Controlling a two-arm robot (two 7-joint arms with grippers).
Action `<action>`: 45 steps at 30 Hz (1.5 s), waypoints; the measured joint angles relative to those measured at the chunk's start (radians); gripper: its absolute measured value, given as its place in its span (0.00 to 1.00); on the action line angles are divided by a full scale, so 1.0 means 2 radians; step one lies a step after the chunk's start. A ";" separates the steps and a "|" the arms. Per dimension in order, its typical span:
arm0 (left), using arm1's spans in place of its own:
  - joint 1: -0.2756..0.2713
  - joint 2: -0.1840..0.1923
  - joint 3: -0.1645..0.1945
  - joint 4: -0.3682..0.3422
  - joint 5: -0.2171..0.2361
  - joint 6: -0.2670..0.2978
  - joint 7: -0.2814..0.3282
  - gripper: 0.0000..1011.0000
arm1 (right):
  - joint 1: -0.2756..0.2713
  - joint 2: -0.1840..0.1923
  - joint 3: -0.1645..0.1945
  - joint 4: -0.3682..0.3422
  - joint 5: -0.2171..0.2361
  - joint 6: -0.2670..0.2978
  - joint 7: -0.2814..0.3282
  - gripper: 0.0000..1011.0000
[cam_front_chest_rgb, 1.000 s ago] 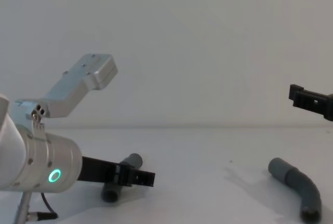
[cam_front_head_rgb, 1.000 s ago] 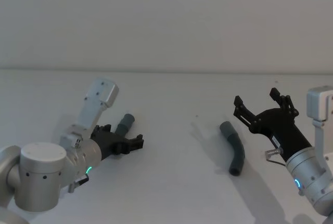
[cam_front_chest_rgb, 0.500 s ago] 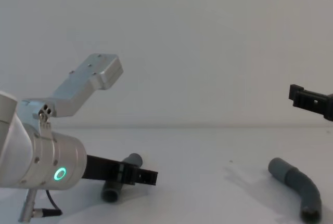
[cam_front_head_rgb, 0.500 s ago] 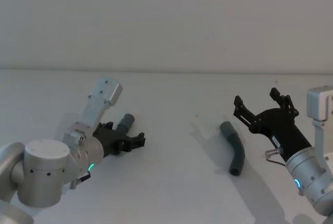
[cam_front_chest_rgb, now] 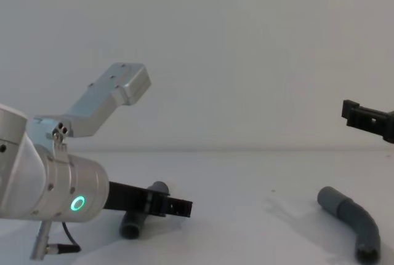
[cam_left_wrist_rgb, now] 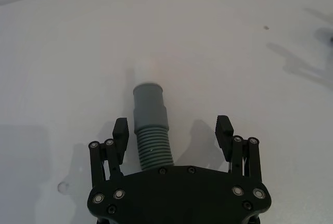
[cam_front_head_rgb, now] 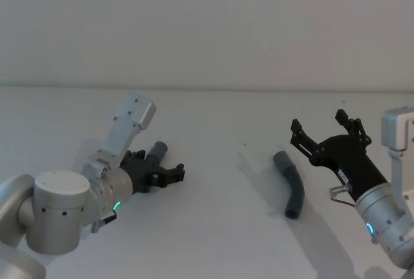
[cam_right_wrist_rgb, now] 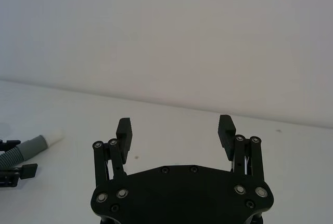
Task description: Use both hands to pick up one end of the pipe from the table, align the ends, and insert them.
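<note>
Two dark-grey ribbed hoses lie well apart on the white bench (cam_front_head_rgb: 213, 227), one on each side. The left hose (cam_front_head_rgb: 156, 152) lies flat with its smooth cuff (cam_left_wrist_rgb: 150, 105) pointing away from the robot. A pale patch of light lies on the bench just beyond that cuff, as the right wrist view shows from across the bench. The left arm (cam_front_head_rgb: 61, 217), with a green ring (cam_front_chest_rgb: 77, 203) glowing on its silver barrel, reaches forward low over the bench. The left jaws are spread wide on either side of the ribbed part of this hose, just behind the cuff. In the left wrist view the hose runs between the two black fingers (cam_left_wrist_rgb: 120, 133), nearer to one than the other, with a gap on both sides, so nothing is gripped. In the chest view one black finger crosses in front of this hose and hides part of it. The right hose (cam_front_head_rgb: 292, 185) lies flat on the bench right of the middle, its wider end farther from the robot and its other end curving back toward the robot. The right arm (cam_front_head_rgb: 388, 217) comes in from the lower right corner. The right jaws stand wide open and hold nothing, just beside that hose on its right. The chest view shows one fingertip (cam_front_chest_rgb: 360, 116) at the right edge, raised well above the hose.
</note>
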 joint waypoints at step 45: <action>0.001 -0.014 -0.008 0.008 -0.001 -0.004 -0.005 0.35 | 0.000 0.000 0.000 0.000 0.000 0.000 0.000 0.99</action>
